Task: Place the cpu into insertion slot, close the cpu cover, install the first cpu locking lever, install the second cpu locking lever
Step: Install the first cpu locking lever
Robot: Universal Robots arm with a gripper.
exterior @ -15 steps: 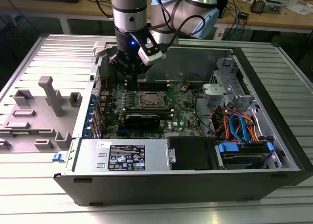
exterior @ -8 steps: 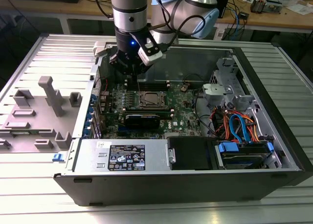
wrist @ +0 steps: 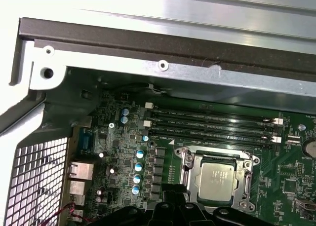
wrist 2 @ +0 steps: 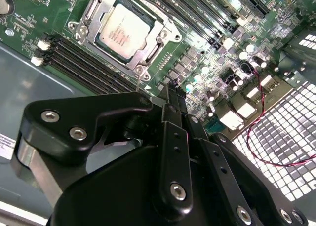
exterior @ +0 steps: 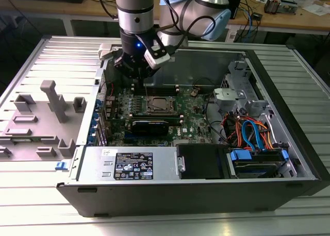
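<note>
The cpu (wrist 2: 123, 31) lies flat in the insertion slot (exterior: 157, 111) on the green board, silvery top up; the first wrist view also shows the cpu (wrist: 217, 179). The cpu cover (wrist 2: 160, 38) rests down around the chip as a silvery frame, with the same cpu cover (wrist: 195, 168) seen around the window. My gripper (exterior: 135, 80) hangs inside the computer case, above the board and just to the exterior view's left of the socket. Its black fingers (wrist 2: 170, 95) are pressed together with nothing between them. I cannot tell how the locking levers stand.
Long black memory slots (wrist: 212, 125) run beside the socket. The open case wall (wrist: 163, 48) stands close behind. A power supply (exterior: 131, 164) and a drive bay with blue cables (exterior: 252, 135) fill the case front. Grey fixtures (exterior: 54, 99) sit on the table at the exterior view's left.
</note>
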